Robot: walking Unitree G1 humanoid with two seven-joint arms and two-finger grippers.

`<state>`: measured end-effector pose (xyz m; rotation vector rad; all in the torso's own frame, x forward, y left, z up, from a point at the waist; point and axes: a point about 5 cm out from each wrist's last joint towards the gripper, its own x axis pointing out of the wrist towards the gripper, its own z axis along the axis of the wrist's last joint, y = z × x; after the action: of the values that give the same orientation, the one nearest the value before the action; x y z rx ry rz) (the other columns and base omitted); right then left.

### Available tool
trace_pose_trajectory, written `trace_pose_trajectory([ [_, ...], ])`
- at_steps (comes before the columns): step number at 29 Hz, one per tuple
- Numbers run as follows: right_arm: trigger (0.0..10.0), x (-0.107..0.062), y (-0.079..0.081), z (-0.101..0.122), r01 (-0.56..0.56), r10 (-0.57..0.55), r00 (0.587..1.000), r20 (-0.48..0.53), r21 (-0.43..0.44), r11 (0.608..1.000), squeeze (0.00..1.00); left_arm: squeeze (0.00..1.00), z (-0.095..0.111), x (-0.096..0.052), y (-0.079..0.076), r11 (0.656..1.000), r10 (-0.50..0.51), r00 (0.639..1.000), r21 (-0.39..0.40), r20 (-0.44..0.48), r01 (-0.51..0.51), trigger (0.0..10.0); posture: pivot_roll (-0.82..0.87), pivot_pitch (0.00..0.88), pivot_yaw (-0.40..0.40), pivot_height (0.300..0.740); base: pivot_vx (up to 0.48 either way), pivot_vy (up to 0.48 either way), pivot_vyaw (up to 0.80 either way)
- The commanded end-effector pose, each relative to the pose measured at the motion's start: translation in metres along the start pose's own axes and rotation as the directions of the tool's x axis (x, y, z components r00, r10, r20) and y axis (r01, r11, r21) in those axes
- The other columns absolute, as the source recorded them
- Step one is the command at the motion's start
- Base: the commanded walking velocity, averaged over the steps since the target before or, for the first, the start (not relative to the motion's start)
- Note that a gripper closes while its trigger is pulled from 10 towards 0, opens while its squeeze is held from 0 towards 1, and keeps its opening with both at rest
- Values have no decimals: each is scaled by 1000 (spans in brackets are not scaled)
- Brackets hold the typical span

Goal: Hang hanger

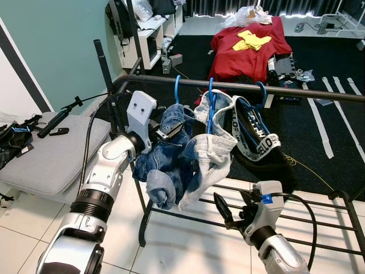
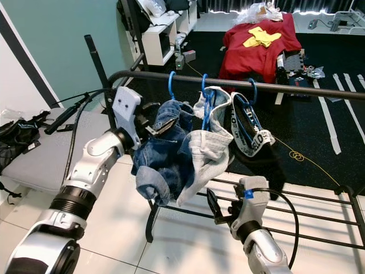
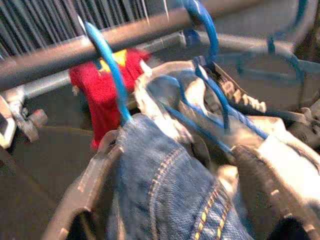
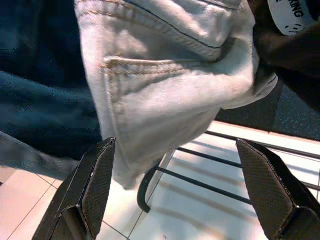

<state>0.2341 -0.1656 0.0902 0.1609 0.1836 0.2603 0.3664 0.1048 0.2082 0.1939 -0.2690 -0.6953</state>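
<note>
1. Rail (image 1: pixel 296 91) runs across before me; three hangers hook over it.
2. Jeans (image 1: pixel 168 154) hang leftmost, pale shorts (image 1: pixel 214 151) beside them, dark garment (image 1: pixel 256 142) rightmost.
3. My left gripper (image 1: pixel 165 130) is at the jeans; my right gripper (image 1: pixel 228 214) sits below the shorts.
4. Cushion (image 1: pixel 54 154) lies on the floor to my left.

Head cameras look down at the rack (image 1: pixel 239 88); wrist cameras close on garments

White band (image 1: pixel 258 144) on the black garment (image 1: pixel 268 162), rightmost on the rail (image 1: pixel 239 87): partial black letters, roughly "ELO". Right wrist view: letters ending "ING" on a white patch (image 4: pixel 295 15). Nothing else legible.
</note>
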Motion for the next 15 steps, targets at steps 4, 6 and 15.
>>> trace_pose_trajectory([
  [4, 10000, 1, 2, -4, 8, -8, 1000, -11, 9, 1000, 0, 0, -26, -4, -11, 999, -46, 988, 22, -144, 50, 10000, -103, 73, 98, 740, 0, 0, 0],
  [6, 10000, 1, 2, -3, 9, -9, 1000, -10, 11, 1000, 0, 0, -29, -3, -11, 999, -40, 986, 23, -165, 44, 10000, -102, 73, 101, 740, 0, 0, 0],
  [15, 10000, 2, 4, -3, 13, -13, 1000, -4, 17, 1000, 0, 0, -52, -8, -5, 997, 43, 930, 77, -365, -16, 10000, -101, 74, 107, 740, 0, 0, 0],
])
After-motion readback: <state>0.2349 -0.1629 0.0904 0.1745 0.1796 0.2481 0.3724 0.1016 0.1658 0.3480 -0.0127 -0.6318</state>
